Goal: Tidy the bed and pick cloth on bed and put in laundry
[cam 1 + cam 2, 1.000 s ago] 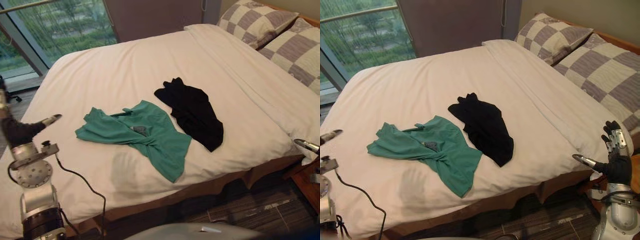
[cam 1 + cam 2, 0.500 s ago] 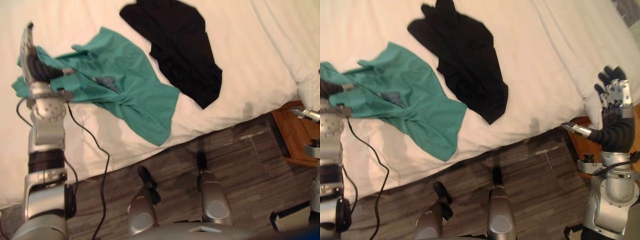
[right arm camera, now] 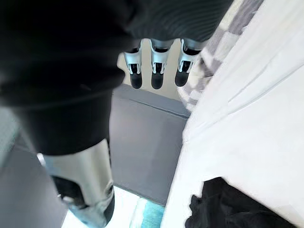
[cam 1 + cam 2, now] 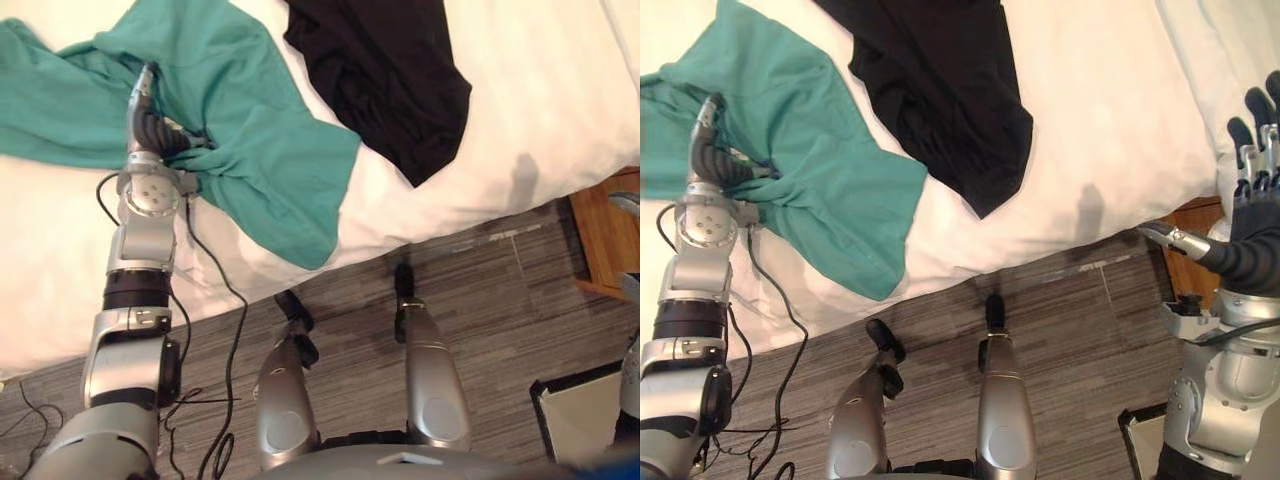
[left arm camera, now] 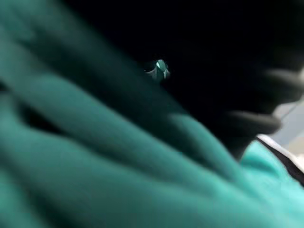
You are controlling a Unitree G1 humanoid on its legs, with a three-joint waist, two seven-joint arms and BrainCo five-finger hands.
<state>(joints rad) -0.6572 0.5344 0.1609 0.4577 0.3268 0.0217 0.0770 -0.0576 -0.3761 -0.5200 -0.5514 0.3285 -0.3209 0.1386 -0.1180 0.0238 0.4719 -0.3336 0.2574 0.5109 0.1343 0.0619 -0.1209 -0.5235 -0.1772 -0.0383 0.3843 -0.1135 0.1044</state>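
A green cloth (image 4: 230,90) lies crumpled near the front edge of the white bed (image 4: 540,90), its corner just short of it. My left hand (image 4: 152,135) rests on the cloth's middle, its fingers still nearly spread and pressed into the folds; green fabric (image 5: 95,180) presses close in the left wrist view. A black cloth (image 4: 390,70) lies just right of the green one, touching it. My right hand (image 4: 1252,190) is raised beside the bed's right corner with straight fingers (image 3: 156,71) and holds nothing.
A wooden nightstand (image 4: 605,230) stands at the bed's right corner under my right hand. A dark-rimmed white container (image 4: 580,415) sits on the striped wooden floor (image 4: 500,290) at the lower right. A checked pillow (image 3: 213,61) lies at the head of the bed.
The camera has tipped down toward the bed's front edge and the floor. My left hand has come onto the green cloth and pressed into it. The right hand stays raised and open.
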